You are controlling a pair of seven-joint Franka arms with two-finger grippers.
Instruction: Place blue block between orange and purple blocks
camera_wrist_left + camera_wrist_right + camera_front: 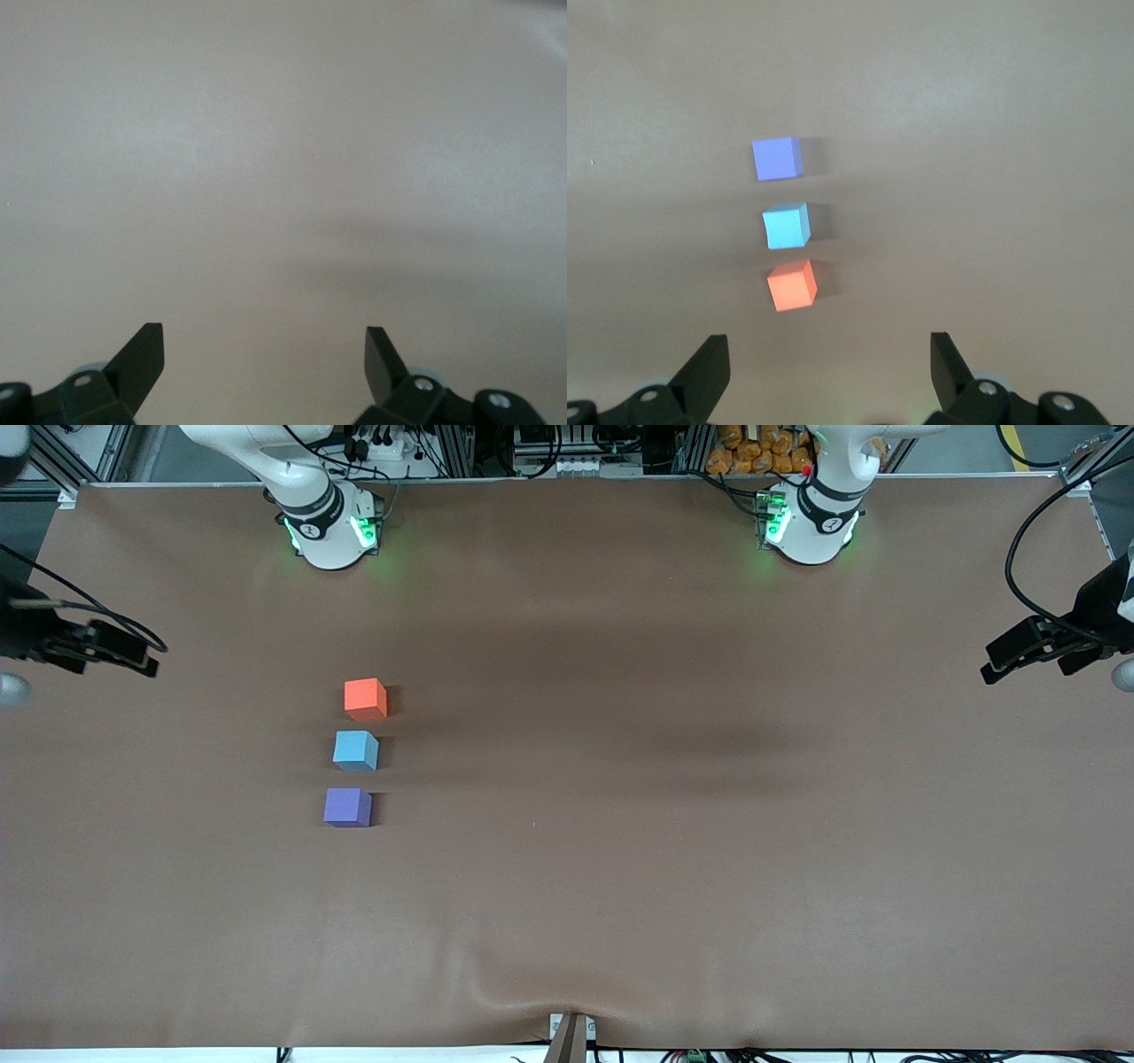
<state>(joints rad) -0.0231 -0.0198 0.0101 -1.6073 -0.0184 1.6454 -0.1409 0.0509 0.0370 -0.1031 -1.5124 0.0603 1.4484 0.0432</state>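
Note:
Three small cubes stand in a short row on the brown table (620, 824), toward the right arm's end. The blue block (356, 750) sits in the middle, with the orange block (365, 698) farther from the front camera and the purple block (347, 807) nearer to it. Small gaps separate them. The right wrist view shows the same row: purple block (776, 159), blue block (785, 226), orange block (790, 285). My right gripper (149, 657) (830, 347) hangs open and empty over the table's edge at its own end. My left gripper (988, 662) (264, 341) hangs open and empty over bare table at the other end.
The two arm bases (330, 527) (811, 522) stand at the table's edge farthest from the front camera. A black cable (1032, 531) loops down to the left arm's wrist. A small bracket (569, 1036) sticks up at the edge nearest the camera.

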